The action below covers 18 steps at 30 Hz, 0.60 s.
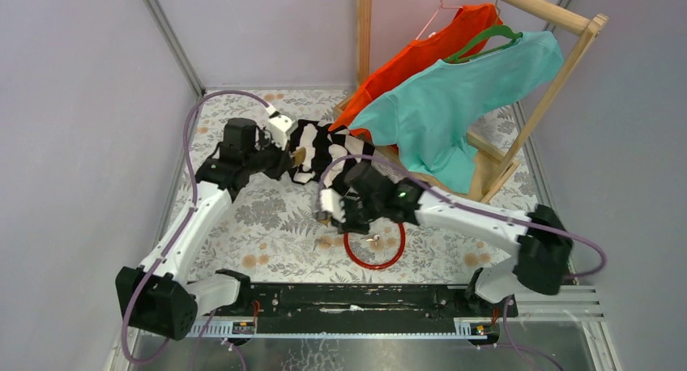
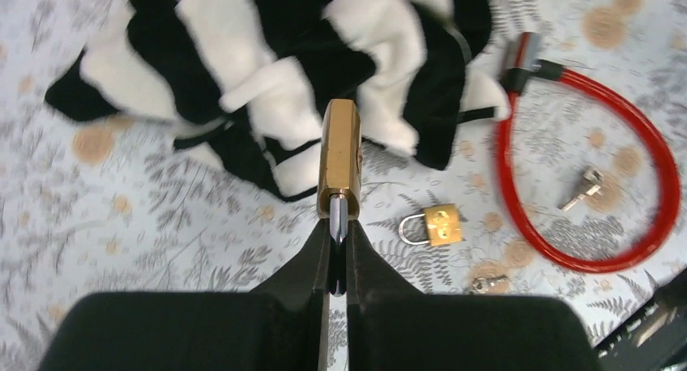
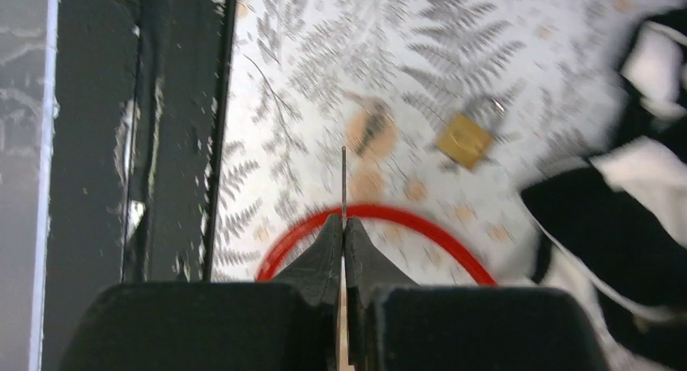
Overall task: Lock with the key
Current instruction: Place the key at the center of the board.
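My left gripper [image 2: 339, 225] is shut on the silver shackle of a brass padlock [image 2: 339, 156], which sticks out forward above the edge of a black-and-white striped cloth [image 2: 283, 71]. In the top view this gripper [image 1: 285, 159] is at the cloth's left side. My right gripper [image 3: 343, 221] is shut on a thin key [image 3: 343, 181] seen edge-on, held above the red cable lock [image 3: 405, 215]. In the top view it [image 1: 332, 209] hovers at the loop's [image 1: 374, 262] far-left edge, apart from the held padlock.
A second small brass padlock [image 2: 432, 226] lies on the fern-print table, also in the right wrist view [image 3: 465, 140]. Two loose keys [image 2: 582, 189] [image 2: 486, 283] lie nearby. A wooden rack [image 1: 559, 87] with orange and teal shirts stands back right. A black rail [image 1: 356, 298] runs along the near edge.
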Motion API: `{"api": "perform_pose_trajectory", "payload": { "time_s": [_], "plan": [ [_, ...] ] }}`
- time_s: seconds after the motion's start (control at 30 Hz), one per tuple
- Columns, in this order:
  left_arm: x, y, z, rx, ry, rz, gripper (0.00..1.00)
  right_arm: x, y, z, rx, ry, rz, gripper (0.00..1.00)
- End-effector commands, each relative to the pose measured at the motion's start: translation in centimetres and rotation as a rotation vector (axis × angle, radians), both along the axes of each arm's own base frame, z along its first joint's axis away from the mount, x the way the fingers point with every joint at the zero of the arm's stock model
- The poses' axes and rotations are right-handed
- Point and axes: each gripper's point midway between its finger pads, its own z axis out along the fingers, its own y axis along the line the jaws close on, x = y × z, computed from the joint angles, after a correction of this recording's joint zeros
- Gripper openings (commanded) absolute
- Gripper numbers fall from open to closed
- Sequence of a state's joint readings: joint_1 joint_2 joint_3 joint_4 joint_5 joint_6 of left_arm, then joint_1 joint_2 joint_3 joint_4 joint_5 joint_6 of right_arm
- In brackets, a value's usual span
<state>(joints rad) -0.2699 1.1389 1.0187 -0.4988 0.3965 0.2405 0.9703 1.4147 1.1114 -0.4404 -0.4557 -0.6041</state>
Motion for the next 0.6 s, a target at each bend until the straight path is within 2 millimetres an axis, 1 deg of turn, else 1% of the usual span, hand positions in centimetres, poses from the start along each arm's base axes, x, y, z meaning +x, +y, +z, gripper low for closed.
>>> {"api": "perform_pose_trajectory", "payload": {
  "time_s": [0.0,0.03,0.07,0.1,0.17,0.27,0.33,0.4,0.5,0.57],
  "plan": [
    [2.8,3.1,1.7,-0.05,0.002,0.177,0.0,-1.4,6.8,-0.3,0.05,-0.009,0.003,0.0],
    [3.2,3.7,1.8,-0.056,0.006,0.2,0.0,-1.8,7.8,-0.9,0.039,0.008,-0.002,0.0],
    [3.5,4.6,1.9,-0.059,0.009,0.233,0.0,-1.9,8.9,-1.0,0.04,0.025,-0.011,0.0],
    [3.7,5.0,2.0,-0.067,0.012,0.254,0.0,-2.1,9.8,-2.2,0.021,0.053,-0.02,0.0],
    [4.1,6.7,2.2,-0.089,0.021,0.332,0.0,-2.0,11.4,-3.4,0.004,0.109,-0.055,0.0],
    [4.3,8.2,2.8,-0.132,0.025,0.395,0.0,-1.6,13.4,-5.3,-0.03,0.178,-0.086,0.0],
    [4.2,8.7,3.2,-0.142,0.011,0.415,0.0,-1.4,14.4,-7.0,-0.063,0.211,-0.097,0.0],
    [4.1,9.0,3.6,-0.148,-0.001,0.425,0.0,-1.2,15.3,-8.3,-0.088,0.235,-0.103,0.0],
    [3.7,9.0,4.3,-0.157,-0.021,0.425,0.0,-0.4,16.2,-9.8,-0.115,0.224,-0.122,0.0],
    [3.5,9.0,4.6,-0.157,-0.033,0.419,0.0,0.1,16.6,-10.5,-0.131,0.213,-0.129,0.02]
  ]
}}
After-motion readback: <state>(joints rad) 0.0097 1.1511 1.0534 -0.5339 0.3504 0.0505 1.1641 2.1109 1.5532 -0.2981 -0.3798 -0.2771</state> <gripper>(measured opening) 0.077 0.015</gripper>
